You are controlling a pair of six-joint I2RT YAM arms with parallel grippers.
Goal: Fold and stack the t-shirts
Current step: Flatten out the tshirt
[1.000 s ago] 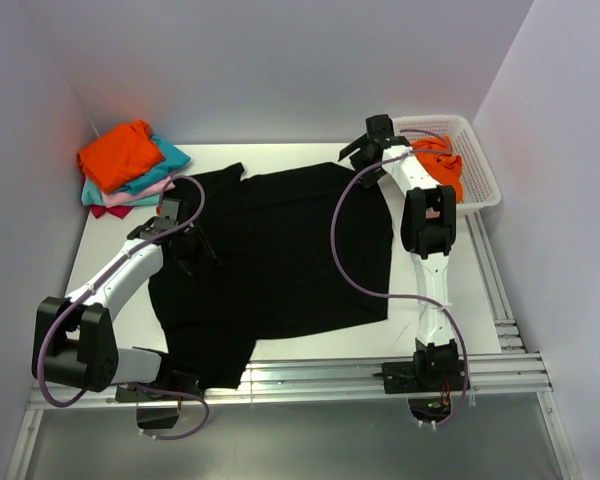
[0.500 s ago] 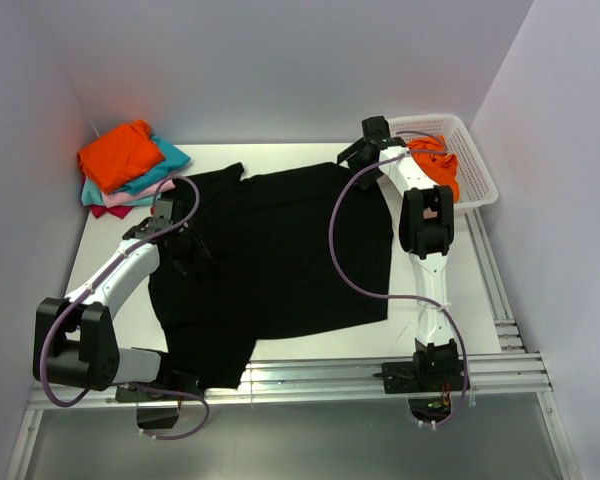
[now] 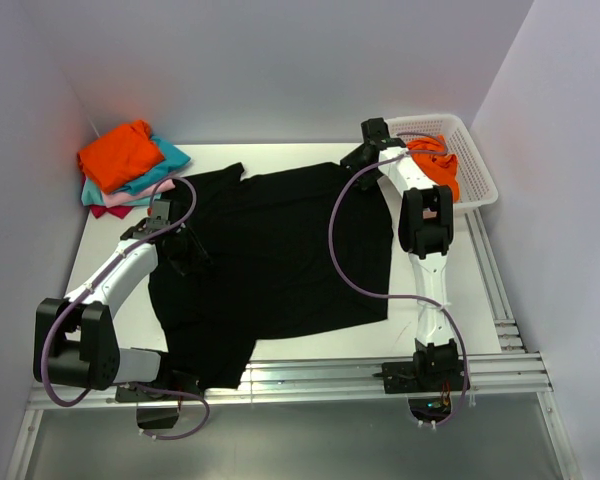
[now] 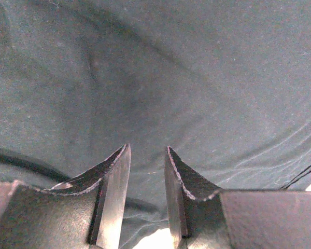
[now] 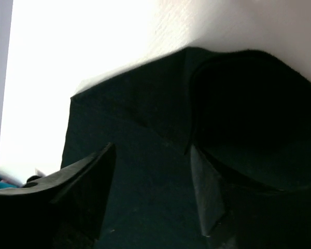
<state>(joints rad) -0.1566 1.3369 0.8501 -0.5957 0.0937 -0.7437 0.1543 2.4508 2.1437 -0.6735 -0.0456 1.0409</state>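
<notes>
Top external: right pincer [image 3: 352, 160] is at the upper right edge of black t-shirt [image 3: 280, 250].

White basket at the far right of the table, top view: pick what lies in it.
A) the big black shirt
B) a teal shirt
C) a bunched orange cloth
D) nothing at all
C: a bunched orange cloth shows inside the white basket, while the black t-shirt lies spread on the table outside it.
</notes>
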